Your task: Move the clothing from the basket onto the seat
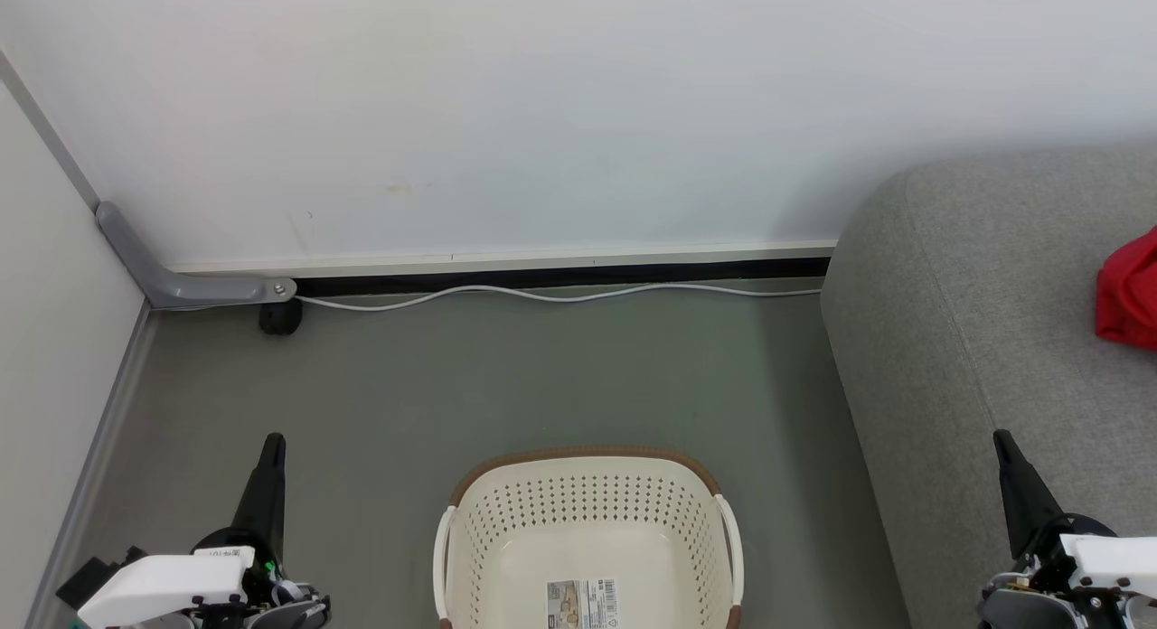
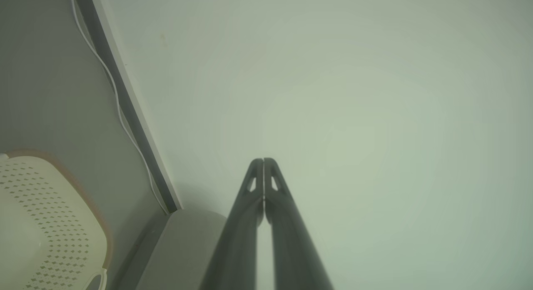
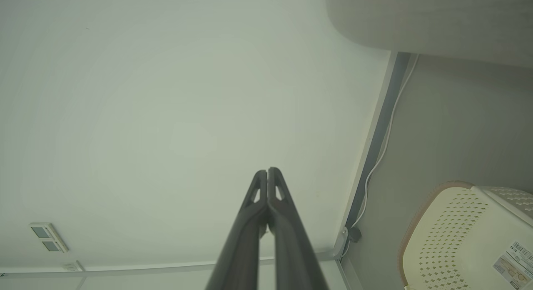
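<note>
The clothing lies on the seat, a red heap at the 3 o'clock edge of the head view. That edge cuts it off, so I cannot tell its long axis or its full spread. The seat runs along the right side, from about 1 o'clock down to 5 o'clock.

The basket stands on the floor at 6 o'clock, just beside the seat's flank. Its base is bare apart from a label, and no red shows inside it. Its near end is out of the picture, so a piece left there cannot be ruled out. As far as it shows, the transfer looks finished.

The right gripper has its fingers pressed together on nothing, pointing toward 12 o'clock over the seat's front part; the right wrist view shows the same closed pair. From it the clothing lies at about 1 o'clock and the basket at about 9 o'clock.

The left gripper is likewise pressed together and empty, over the floor at 7 o'clock. The basket is at its 3 o'clock, with the clothing well beyond.

Any further reach to the clothing should therefore fall to the right arm, which is much the nearer.
</note>
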Robot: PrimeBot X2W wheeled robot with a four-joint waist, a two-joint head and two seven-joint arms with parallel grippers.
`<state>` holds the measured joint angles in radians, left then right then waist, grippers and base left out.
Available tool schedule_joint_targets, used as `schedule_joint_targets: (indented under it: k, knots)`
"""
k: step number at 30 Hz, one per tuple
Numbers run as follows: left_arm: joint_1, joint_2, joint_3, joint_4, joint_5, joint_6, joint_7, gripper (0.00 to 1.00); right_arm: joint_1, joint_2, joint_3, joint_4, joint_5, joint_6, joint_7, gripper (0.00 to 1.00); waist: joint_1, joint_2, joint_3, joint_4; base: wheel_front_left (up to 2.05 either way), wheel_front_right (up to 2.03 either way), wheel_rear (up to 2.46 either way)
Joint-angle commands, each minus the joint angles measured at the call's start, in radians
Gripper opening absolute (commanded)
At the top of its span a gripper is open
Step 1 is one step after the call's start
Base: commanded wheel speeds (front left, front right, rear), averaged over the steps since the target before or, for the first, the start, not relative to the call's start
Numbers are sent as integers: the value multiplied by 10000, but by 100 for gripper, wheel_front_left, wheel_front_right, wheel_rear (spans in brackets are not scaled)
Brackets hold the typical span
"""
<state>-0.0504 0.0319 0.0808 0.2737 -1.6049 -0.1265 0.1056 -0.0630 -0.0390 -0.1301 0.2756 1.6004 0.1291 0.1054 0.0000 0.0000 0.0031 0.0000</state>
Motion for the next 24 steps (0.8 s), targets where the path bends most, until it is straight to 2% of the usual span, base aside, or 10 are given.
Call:
schedule_joint_targets:
  k: [1, 24]
  knots:
    - [-576, 183, 328, -287, -39, -42, 76, 0, -449, -116, 157, -309, 77, 16, 83, 0, 0, 0, 0, 0, 0, 0, 0]
    - [-576, 183, 328, -287, -39, -42, 75, 0, -450, -115, 155, -309, 75, 16, 85, 0, 0, 0, 0, 0, 0, 0, 0]
